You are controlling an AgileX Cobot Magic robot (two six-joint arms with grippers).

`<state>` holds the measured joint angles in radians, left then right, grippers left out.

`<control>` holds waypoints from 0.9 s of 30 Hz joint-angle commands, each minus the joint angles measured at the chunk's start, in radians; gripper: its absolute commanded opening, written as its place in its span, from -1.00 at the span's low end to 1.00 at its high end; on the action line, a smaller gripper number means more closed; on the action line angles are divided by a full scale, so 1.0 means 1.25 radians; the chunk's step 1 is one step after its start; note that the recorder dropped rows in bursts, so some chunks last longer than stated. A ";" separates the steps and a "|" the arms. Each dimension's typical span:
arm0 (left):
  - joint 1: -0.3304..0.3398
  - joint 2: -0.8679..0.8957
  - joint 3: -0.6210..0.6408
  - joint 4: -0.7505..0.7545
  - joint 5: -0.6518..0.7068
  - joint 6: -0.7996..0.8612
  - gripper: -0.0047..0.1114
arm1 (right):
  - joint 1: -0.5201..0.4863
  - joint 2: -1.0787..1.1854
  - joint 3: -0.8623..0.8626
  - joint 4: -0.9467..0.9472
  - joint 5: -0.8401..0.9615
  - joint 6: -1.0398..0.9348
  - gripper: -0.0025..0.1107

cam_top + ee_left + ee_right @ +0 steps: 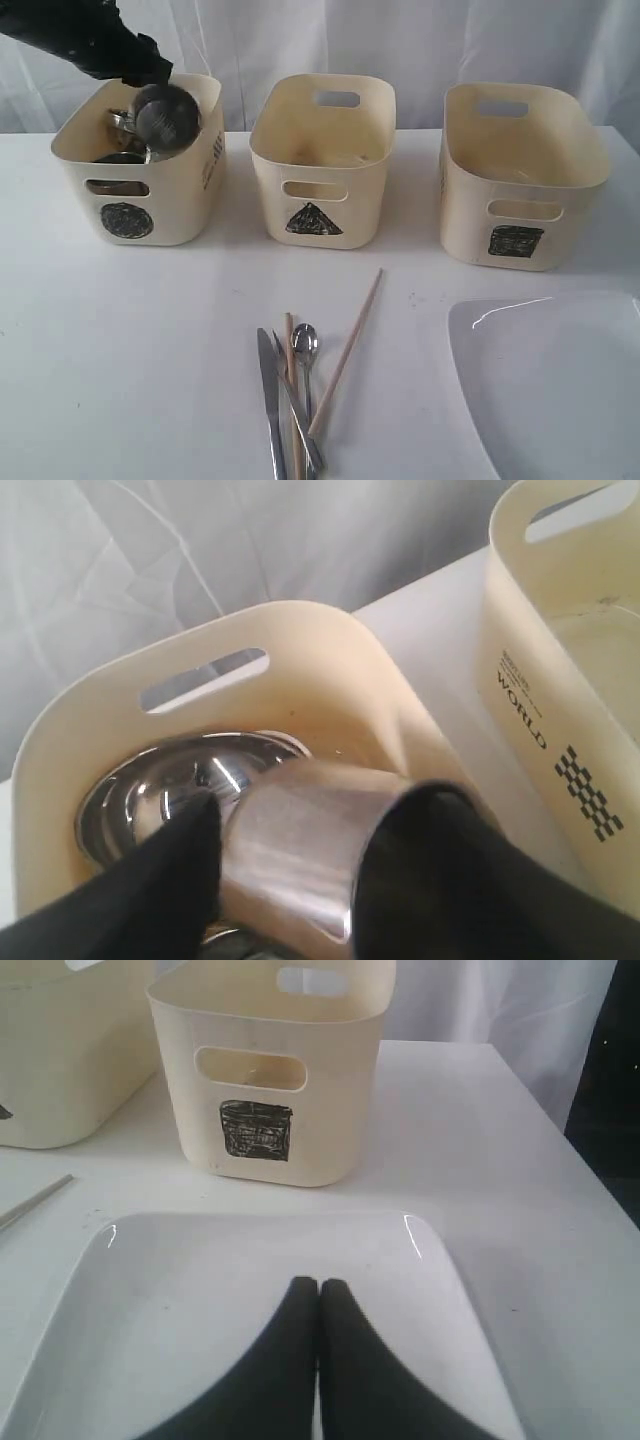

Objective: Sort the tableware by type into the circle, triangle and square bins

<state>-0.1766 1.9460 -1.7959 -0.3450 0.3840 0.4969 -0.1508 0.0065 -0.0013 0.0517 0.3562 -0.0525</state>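
Note:
A steel cup [300, 850] lies on its side between the wide-apart fingers [170, 870] of my left gripper [310, 855], which is open. It hangs over the circle bin [180, 200], above a steel bowl [160, 790] inside. In the exterior view the cup [165, 115] is at the bin's rim. My right gripper [318, 1285] is shut and empty over the large white plate [200, 1290]. On the table in front lie a knife [270, 400], a spoon [305, 350] and two chopsticks [345, 350].
The triangle bin [320, 180] stands in the middle and the square bin [520, 190] on the right, both in a row with the circle bin. The plate [560, 390] fills the front right corner. A white curtain hangs behind the table.

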 commanded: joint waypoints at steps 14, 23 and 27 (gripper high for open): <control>-0.004 -0.148 -0.006 0.089 0.151 -0.027 -0.76 | 0.003 -0.005 0.001 0.000 -0.005 0.003 -0.96; 0.003 -0.190 0.125 0.221 0.248 -0.417 -0.92 | 0.003 -0.005 0.001 0.000 -0.005 0.003 -0.96; 0.029 -0.241 0.302 0.226 0.092 -0.500 -0.92 | 0.003 -0.005 0.001 0.000 -0.005 0.003 -0.96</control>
<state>-0.1609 1.7005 -1.5440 -0.0747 0.6039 -0.0505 -0.1508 0.0065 -0.0013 0.0517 0.3562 -0.0525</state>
